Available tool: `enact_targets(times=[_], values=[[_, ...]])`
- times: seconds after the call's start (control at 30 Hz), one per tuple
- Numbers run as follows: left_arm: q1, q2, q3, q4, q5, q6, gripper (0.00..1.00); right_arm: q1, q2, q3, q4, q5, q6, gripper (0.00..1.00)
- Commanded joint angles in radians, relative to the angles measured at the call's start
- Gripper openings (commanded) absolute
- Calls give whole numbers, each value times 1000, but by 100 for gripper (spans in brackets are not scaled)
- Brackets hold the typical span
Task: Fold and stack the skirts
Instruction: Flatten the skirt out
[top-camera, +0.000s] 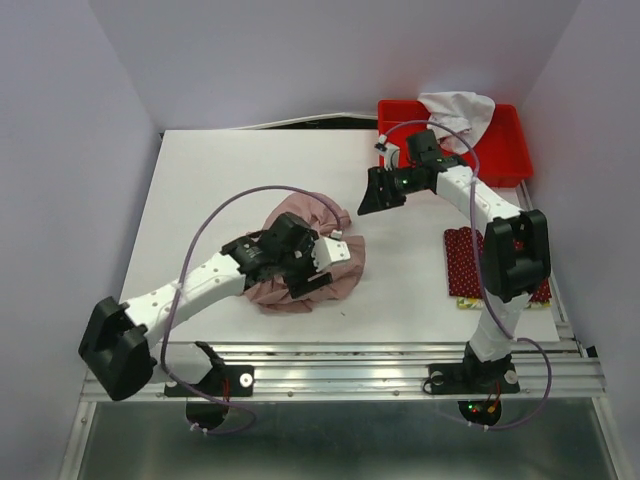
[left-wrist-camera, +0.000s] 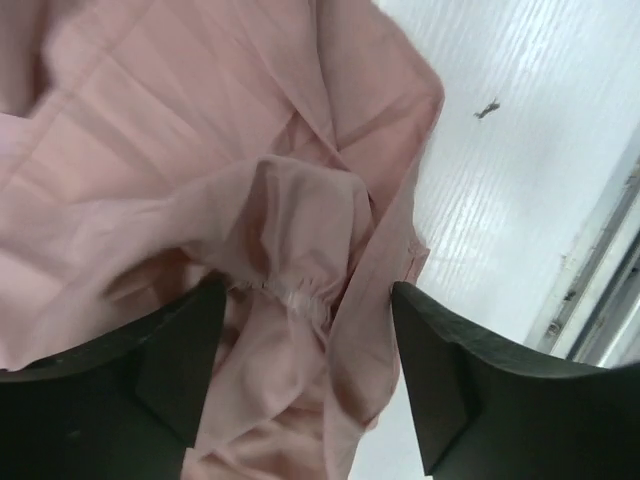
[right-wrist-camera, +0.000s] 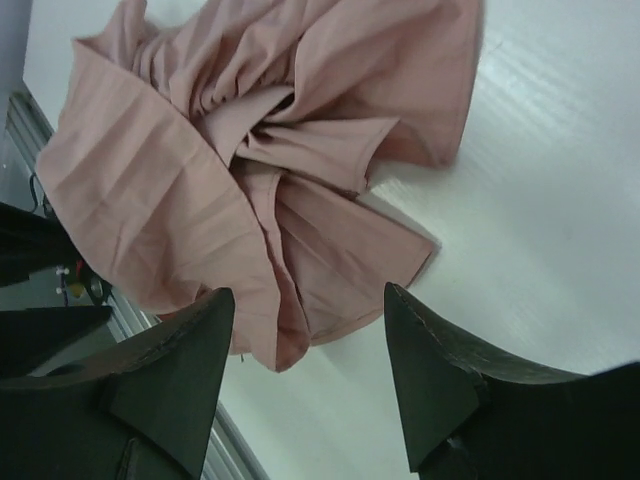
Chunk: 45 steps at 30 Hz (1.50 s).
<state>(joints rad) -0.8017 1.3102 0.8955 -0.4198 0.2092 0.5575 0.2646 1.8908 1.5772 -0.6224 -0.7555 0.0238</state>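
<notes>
The dusty-pink pleated skirt (top-camera: 335, 225) lies crumpled in a heap in the middle of the table. My left gripper (top-camera: 312, 265) hangs over the middle of the heap. Its jaws stand open, and a bunched fold of the pink skirt (left-wrist-camera: 300, 230) lies loosely between the fingers (left-wrist-camera: 180, 350). My right gripper (top-camera: 380, 193) hangs open above the bare table, just right of and behind the heap, with nothing between its fingers. From its wrist I see the pink skirt (right-wrist-camera: 250, 150) ahead of the gripper (right-wrist-camera: 308, 295). The dark red dotted skirt (top-camera: 463, 260) lies folded at the right, with a yellow-green patterned edge (top-camera: 470, 300) showing under it.
A red bin (top-camera: 505, 150) stands at the back right with a white cloth (top-camera: 458, 108) draped in it. The right arm reaches over the folded pile. A metal rail (top-camera: 400, 360) runs along the near table edge. Walls close in the table at left, back and right.
</notes>
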Motion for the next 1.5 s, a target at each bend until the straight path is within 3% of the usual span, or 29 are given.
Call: enact_targets(times=[0.0,0.2,0.33,0.6,0.67,0.73,0.77,0.87,0.9,1.13,1.33,1.47], values=[[53,-155,161,-72,80,-25,80,41,-67,-55,-2,-22,-48,67],[281,-155,224,-99,156,-62,79,166,-116,-170,56,28,-62,67],[351,-80,192,-74,153,-76,77,226,-111,-238,89,56,-53,66],[351,-9,71,-5,142,-18,77,245,-96,-286,112,85,-50,63],[351,12,53,15,144,-4,72,245,-87,-281,113,82,-50,59],[351,27,52,21,144,-5,56,245,-87,-275,118,82,-50,46],[357,38,62,27,131,-11,41,245,-90,-266,118,85,-50,31],[395,41,126,16,143,-24,20,245,-98,-253,116,110,-51,7],[432,32,150,-5,172,-30,0,245,-104,-249,116,131,-58,1],[495,-92,290,-117,243,-2,0,234,-163,-264,116,185,-64,1],[496,-232,224,-149,176,38,0,206,-200,-247,113,185,-59,1],[504,-273,189,-206,203,73,0,206,-211,-241,113,168,-70,3]])
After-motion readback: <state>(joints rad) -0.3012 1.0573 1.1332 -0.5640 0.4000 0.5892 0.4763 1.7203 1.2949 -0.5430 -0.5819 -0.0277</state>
